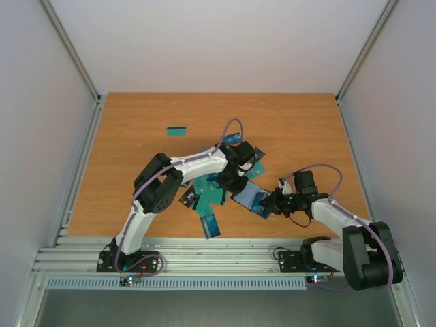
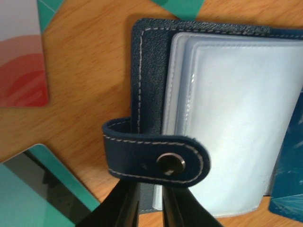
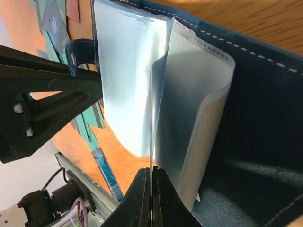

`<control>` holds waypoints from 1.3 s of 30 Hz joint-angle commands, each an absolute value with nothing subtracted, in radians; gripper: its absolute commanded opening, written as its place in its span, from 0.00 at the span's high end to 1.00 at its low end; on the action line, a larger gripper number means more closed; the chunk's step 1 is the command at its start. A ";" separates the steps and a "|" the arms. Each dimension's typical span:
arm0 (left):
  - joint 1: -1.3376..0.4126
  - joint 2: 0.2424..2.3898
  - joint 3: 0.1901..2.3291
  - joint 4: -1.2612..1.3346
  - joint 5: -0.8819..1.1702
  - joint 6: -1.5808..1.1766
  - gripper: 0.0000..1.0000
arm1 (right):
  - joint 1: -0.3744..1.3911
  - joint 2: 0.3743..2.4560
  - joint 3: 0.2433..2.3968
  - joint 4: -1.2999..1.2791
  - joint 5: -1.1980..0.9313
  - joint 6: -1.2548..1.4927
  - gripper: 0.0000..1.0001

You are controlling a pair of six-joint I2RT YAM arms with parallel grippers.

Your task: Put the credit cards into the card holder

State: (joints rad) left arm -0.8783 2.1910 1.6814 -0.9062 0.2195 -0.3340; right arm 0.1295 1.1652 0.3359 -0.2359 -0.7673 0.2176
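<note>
Over table (image 1: 136, 116), arms (image 1: 197, 162) bent inward, left fingers (image 2: 118, 208), right fingers (image 3: 137, 198) clamped on card holder (image 2: 149, 71)

table (image 1: 136, 122): wooden | on it: credit cards (image 1: 208, 194) heaped, one apart | card holder (image 1: 248, 196) open

A robotics lab cell (white walls (image 1: 218, 41), aluminium rails (image 1: 218, 262)) around a wooden tabletop (image 1: 286, 122).

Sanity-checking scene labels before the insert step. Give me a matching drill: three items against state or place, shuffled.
Items:
1 right gripper
2 clasp tab
3 lone teal card

States or places:
A alone, away from the other credit cards
B shut on a clear sleeve
C curled over the open card holder's edge

Pairs: 1-B, 2-C, 3-A
</note>
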 commanded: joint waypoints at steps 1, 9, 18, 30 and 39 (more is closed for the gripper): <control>-0.874 2.150 1.709 -0.960 0.165 -0.333 0.82 | 0.123 1.178 0.356 -0.224 -0.773 0.197 0.99; -0.874 2.142 1.696 -0.945 0.222 -0.271 0.57 | 0.123 1.219 0.369 -0.178 -0.791 0.192 0.99; -0.874 2.165 1.697 -0.925 0.279 -0.226 0.35 | 0.124 1.199 0.391 -0.213 -0.790 0.174 0.99; -0.874 2.248 1.724 -0.942 0.202 -0.204 0.52 | 0.123 1.204 0.430 -0.274 -0.777 0.124 0.99; -0.875 2.260 1.704 -0.936 0.158 -0.200 0.69 | 0.121 1.227 0.425 -0.294 -0.718 0.128 0.99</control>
State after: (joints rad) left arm -0.8738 2.2124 1.7142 -0.9344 0.1978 -0.2115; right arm 0.1287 1.2186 0.4080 -0.2695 -0.7582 0.1471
